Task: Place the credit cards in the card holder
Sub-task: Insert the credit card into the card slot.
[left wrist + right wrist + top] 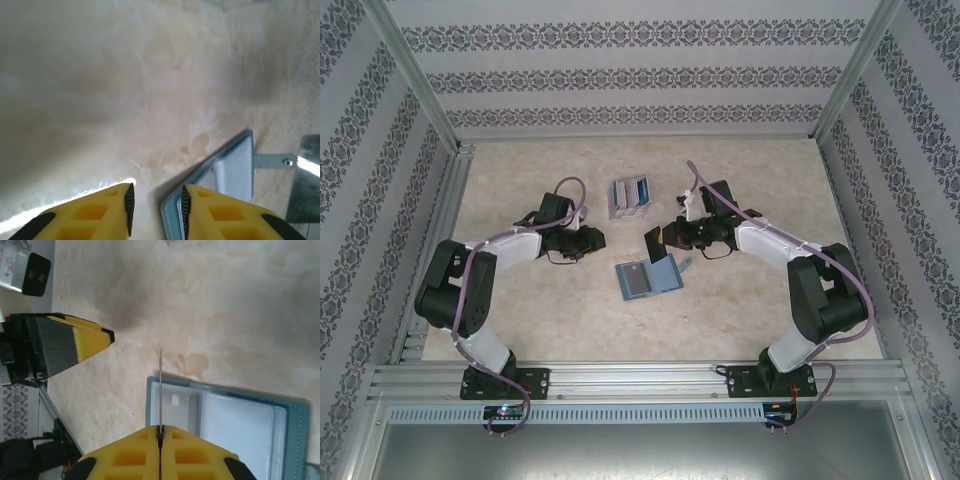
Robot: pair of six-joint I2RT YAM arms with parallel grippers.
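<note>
Right gripper [160,430] clenched on 1 thin card [655,243], seen edge-on by the open teal card holder [650,277], flat on the marbled table [580,310]. Left gripper [157,205] slack, empty, just left. Other credit cards [630,197] fanned farther back

Beige marbled bench [570,310]; damask-striped walls [620,70] at 9, 12, 3 o'clock; aluminium rail [640,375] at 6 o'clock.

You see a matt, marbled table [770,320]; the card holder [240,435] — lower right — looks smooth, leather-like teal; the left gripper [156,207] is yellow plastic.
</note>
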